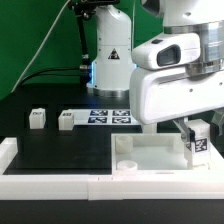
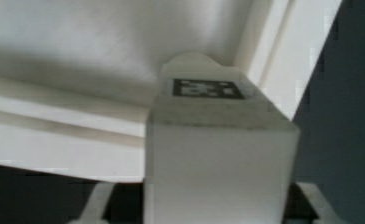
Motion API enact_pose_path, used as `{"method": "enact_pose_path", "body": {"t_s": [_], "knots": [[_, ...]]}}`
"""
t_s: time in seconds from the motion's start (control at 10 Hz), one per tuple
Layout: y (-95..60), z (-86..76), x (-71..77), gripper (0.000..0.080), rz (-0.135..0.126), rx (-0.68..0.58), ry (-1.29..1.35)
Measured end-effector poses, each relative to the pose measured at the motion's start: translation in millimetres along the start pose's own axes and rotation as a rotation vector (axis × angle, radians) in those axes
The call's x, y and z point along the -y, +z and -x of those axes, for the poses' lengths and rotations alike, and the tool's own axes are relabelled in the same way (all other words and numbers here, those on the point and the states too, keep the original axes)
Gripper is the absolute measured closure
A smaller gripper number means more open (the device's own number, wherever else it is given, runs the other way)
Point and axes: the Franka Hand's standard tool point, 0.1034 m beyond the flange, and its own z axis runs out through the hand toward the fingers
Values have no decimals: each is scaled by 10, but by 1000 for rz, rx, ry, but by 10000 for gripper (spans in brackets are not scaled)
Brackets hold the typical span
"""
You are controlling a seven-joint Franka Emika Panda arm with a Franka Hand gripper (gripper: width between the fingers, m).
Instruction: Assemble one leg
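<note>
Nearest you is the white raised border, running along the near edge of the black tabletop and turning up at the near left corner.

The largest thing in your exterior view is the white arm, which fills the upper right. Its base stands at the far side, behind the middle of the scene.

Below the arm, the flat white tray-like piece lies on the near right of the tabletop, with its raised rim towards you and a round hollow near its left end.

The marker board lies flat beyond the tray, about mid-scene.

The leg is at the right, upright over the right part of the tray, with its tag facing you. The fingers are clamped on it. You cannot tell from here whether its lower end touches the tray.

In your wrist view the leg runs up the middle, tag at its far end, with the tray's white surfaces behind it.

Two loose legs stand side by side but apart on the far left of the tabletop, left of the marker board.
</note>
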Motion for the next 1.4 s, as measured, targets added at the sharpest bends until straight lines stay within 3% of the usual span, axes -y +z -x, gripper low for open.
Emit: {"method": "enact_pose_path", "body": {"t_s": [0.3,0.9,1.1,1.2,1.3,1.4], "knots": [[7,2,4,506,-2,-3,129],[26,69,-84,506,25,-19,1043],[25,62,-74,506,36,-29,1236],[25,60,-80,506,28,-28,1268],[27,57,-63,429,21,-26,1302],[30,57,-58,429,22,-25,1270]]}}
